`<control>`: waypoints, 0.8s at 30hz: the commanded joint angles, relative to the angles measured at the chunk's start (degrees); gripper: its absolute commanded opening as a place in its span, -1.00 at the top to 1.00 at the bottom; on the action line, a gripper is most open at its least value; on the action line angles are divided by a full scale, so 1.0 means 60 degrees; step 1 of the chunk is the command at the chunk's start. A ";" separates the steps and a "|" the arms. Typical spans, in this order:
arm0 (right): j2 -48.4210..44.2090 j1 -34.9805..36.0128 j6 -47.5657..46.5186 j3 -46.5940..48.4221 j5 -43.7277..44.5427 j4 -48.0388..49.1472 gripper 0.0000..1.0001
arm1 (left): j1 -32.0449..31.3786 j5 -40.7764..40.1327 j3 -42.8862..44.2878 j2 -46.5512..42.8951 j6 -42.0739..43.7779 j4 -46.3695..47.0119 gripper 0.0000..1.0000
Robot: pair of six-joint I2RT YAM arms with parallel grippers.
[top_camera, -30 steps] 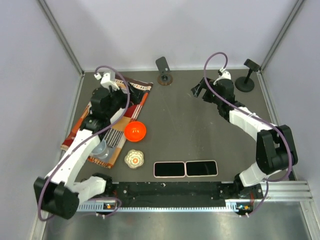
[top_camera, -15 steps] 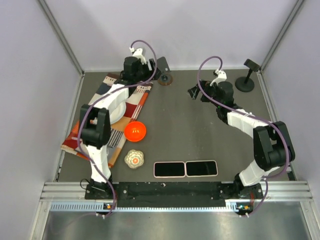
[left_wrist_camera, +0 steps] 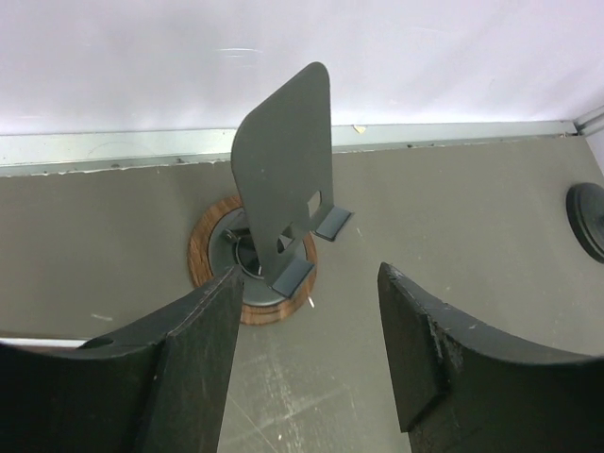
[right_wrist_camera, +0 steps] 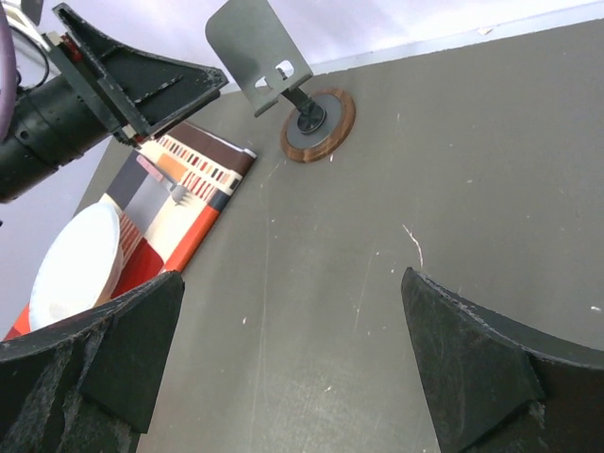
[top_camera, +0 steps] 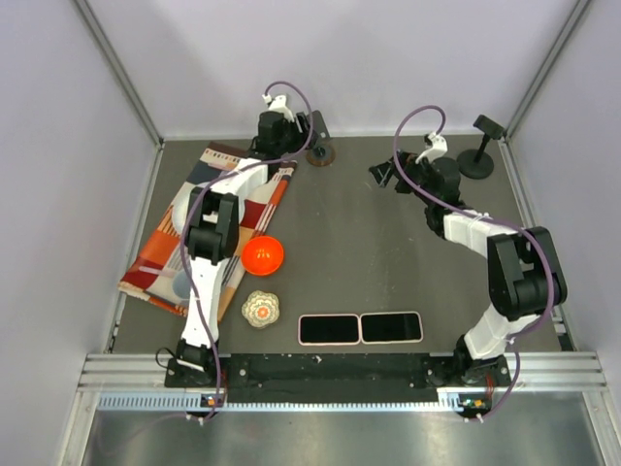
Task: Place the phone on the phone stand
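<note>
My left pincer (left_wrist_camera: 310, 283) hangs spread and empty just left of the stand (left_wrist_camera: 283, 189) at the far side of the worktop (top_camera: 369, 243). My right pincer (right_wrist_camera: 291, 283) is spread and empty too, off to the stand's right. The left phone (top_camera: 329, 329) and right phone (top_camera: 391, 327) lie flat, side by side, at the near edge, well apart from both. I judge each a stiff, fairly light slab with a slick glass face. I'd pinch gently across the 2 long edges near the middle, since little edge shows.
</note>
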 commanded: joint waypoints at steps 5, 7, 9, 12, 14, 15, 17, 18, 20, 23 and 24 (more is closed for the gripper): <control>0.0415 -0.0046 0.0446 0.0180 -0.0532 0.0903 -0.98 | 0.0141 -0.0248 0.0857 0.0724 -0.0537 0.1563 -0.08; 0.0444 -0.0046 0.0489 0.0210 -0.0591 0.0917 -0.98 | 0.0170 -0.0336 0.1105 0.1003 -0.0668 0.1519 -0.11; 0.0459 -0.0046 0.0533 0.0166 -0.0678 0.0975 -0.98 | 0.0229 -0.0292 0.1267 0.1223 -0.0829 0.1708 -0.12; 0.0518 -0.0046 0.0592 0.0166 -0.0752 0.1019 -0.98 | 0.0302 0.0029 0.1719 0.1618 -0.1006 0.1914 -0.08; 0.0561 -0.0046 0.0650 0.0151 -0.0811 0.1107 -0.98 | 0.0346 0.0132 0.1897 0.1837 -0.0904 0.1870 -0.04; 0.0576 -0.0046 0.0665 0.0151 -0.0854 0.1122 -0.98 | 0.0361 0.0278 0.1869 0.1867 -0.0889 0.1943 -0.01; 0.0635 -0.0046 0.0695 0.0180 -0.0913 0.1151 -0.98 | 0.0419 0.0541 0.1766 0.1955 -0.1049 0.2484 0.06; 0.0650 -0.0046 0.0709 0.0210 -0.0928 0.1151 -0.98 | 0.0434 0.0876 0.1766 0.1999 -0.1093 0.2660 0.11; 0.0737 -0.0046 0.0739 0.0239 -0.0972 0.1151 -0.98 | 0.0463 0.1127 0.1781 0.2087 -0.1123 0.2866 0.17; 0.0752 -0.0060 0.0768 0.0254 -0.0987 0.1122 -0.98 | 0.0522 0.1508 0.1708 0.2088 -0.1123 0.3143 0.38; 0.0752 -0.0046 0.0782 0.0254 -0.0987 0.1122 -0.98 | 0.0536 0.1655 0.1649 0.2087 -0.1152 0.3261 0.50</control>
